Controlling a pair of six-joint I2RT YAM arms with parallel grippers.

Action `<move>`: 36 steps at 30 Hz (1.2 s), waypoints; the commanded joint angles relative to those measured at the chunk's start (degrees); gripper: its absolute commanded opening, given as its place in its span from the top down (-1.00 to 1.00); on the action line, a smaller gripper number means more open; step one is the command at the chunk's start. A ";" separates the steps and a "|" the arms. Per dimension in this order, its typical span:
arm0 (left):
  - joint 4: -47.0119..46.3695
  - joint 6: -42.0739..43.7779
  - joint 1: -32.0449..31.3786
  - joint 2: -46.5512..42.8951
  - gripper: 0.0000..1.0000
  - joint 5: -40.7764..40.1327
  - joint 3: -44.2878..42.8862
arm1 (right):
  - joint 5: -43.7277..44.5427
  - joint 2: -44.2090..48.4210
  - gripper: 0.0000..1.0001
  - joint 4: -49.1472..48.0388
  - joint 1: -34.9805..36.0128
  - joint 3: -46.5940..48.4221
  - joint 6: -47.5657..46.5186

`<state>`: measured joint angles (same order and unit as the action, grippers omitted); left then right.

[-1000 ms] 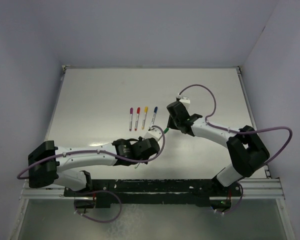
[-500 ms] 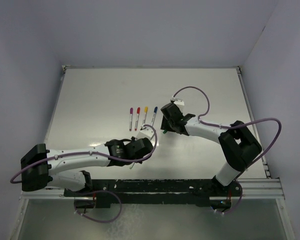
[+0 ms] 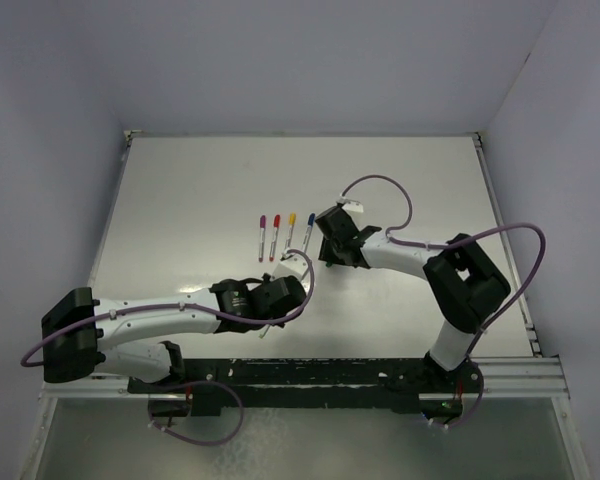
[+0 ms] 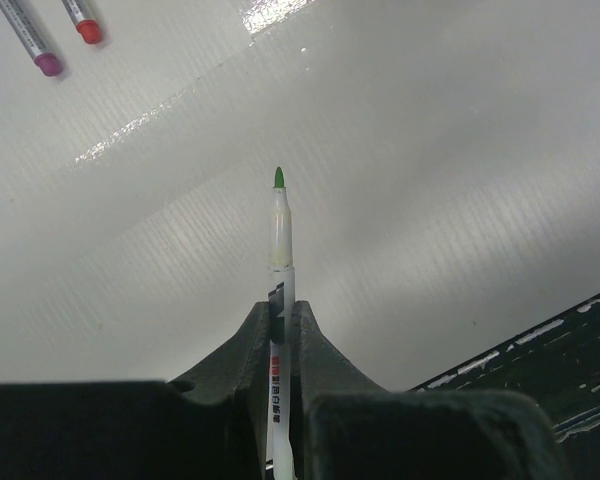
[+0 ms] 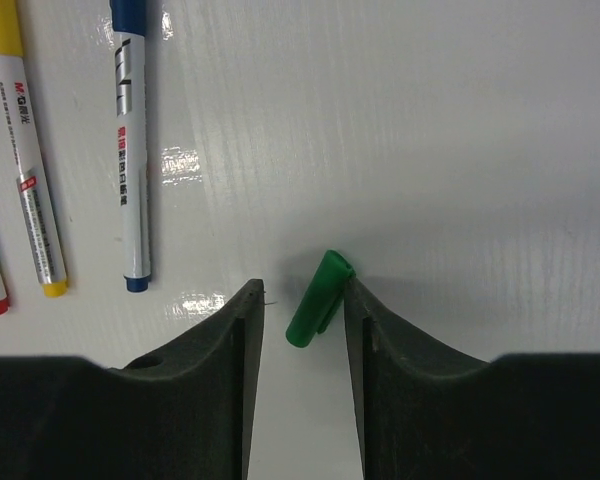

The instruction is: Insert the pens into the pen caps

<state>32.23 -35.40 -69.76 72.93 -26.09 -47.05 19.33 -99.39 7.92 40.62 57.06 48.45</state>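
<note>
Left gripper [image 4: 283,306]: jaws clamped tight on a thin white-barrelled marker pen with a bare green tip [image 4: 280,235]. The grip sits on the printed part of the barrel, and the uncapped tip projects straight forward past the fingertips. Right gripper [image 5: 302,290]: jaws standing apart, low over the white table surface [image 3: 200,190], with a short stubby green plastic cap [image 5: 318,298] lying between them. The cap sits at a tilt, its far end against the inner face of one finger, with a clear gap to the other finger, so it is not clamped. Which end of the cap is open cannot be determined. Four further pens, all capped, lie side by side in a row near the middle of the table. In the overhead view they run from left to right: purple-capped pen [image 3: 261,236], red-capped pen [image 3: 275,236], yellow-capped pen [image 3: 290,232], blue-capped pen [image 3: 307,228]. The blue-capped pen lies closest to the right gripper and the green cap. Both grippers are near each other on the near side of this row, the left one closer to the arm bases.
</note>
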 commanded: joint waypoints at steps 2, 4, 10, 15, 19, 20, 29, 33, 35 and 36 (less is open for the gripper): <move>-2.03 0.29 0.42 -0.66 1.00 -1.26 0.12 | 0.14 -0.73 0.22 1.60 0.87 1.73 1.80; -2.12 0.41 0.41 -0.80 1.00 -1.40 0.15 | 0.68 -0.42 0.23 2.10 1.58 1.16 2.09; -2.76 0.61 0.63 -0.93 1.00 -1.47 0.35 | 2.62 -1.68 0.31 4.61 3.59 -0.87 2.61; -2.73 0.36 0.76 -1.50 1.00 -1.38 0.70 | 3.62 -3.17 0.36 5.78 3.84 -1.01 3.27; -3.15 0.05 0.85 -2.59 1.00 -1.19 1.61 | 3.87 -3.88 0.36 6.71 3.88 -0.72 3.92; -3.24 0.06 0.92 -2.78 1.00 -1.11 1.73 | 3.88 -4.13 0.35 6.89 3.81 -0.48 3.93; -3.03 -0.20 0.94 -3.09 1.00 -0.99 1.97 | 3.99 -6.53 0.33 7.00 3.77 0.16 4.52; -3.30 -0.12 1.02 -3.33 1.00 -1.11 1.97 | 4.08 -7.97 0.37 7.22 3.77 0.16 4.57; -3.44 -0.18 1.02 -3.32 1.00 -1.07 1.97 | 4.40 -8.70 0.41 7.67 3.82 0.16 4.64; -3.49 -0.20 1.01 -3.34 1.00 -1.03 1.96 | 4.56 -8.93 0.45 7.93 3.85 0.16 4.77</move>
<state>30.72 -35.38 -69.01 71.20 -26.24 -45.19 25.04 -103.28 9.28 44.31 59.35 51.55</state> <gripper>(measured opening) 0.114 0.302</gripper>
